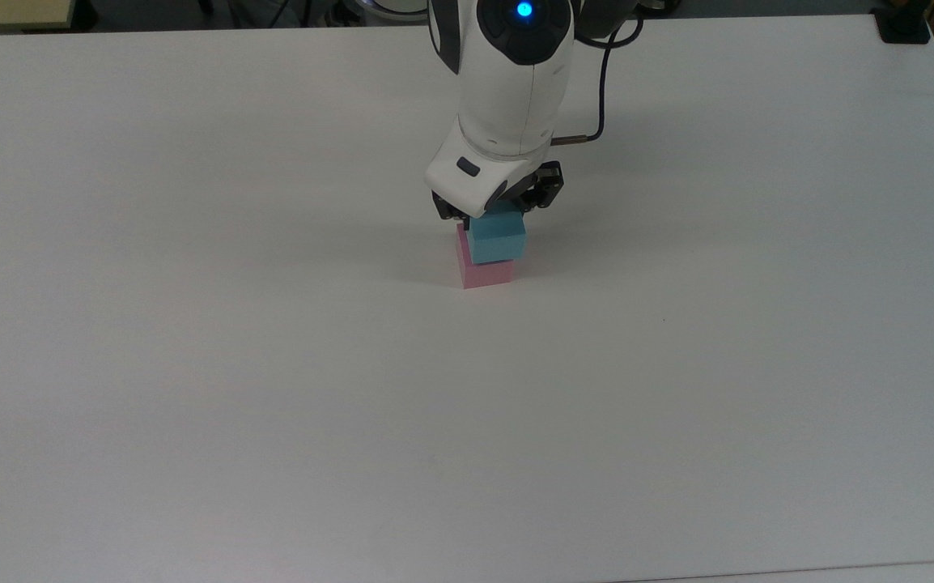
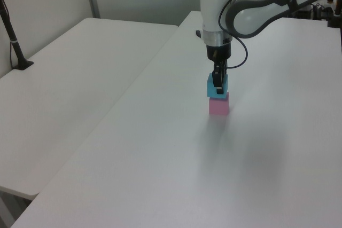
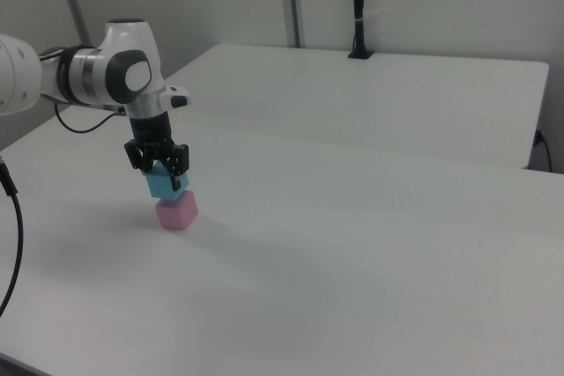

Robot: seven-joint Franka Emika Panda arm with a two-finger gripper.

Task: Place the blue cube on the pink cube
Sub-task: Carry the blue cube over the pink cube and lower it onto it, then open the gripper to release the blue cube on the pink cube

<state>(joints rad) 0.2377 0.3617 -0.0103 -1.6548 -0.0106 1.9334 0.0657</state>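
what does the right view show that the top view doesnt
The right view alone shows a dark post standing on a second table behind, and the arm's elbow reaching in from the right view's left. The top view alone shows a blue light on the arm and a black clamp at the table's far corner. Both show the gripper shut on the blue cube, which is being lowered onto the pink cube, slightly offset.

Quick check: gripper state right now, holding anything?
Gripper: closed on the blue cube, which is being lowered onto the pink cube.
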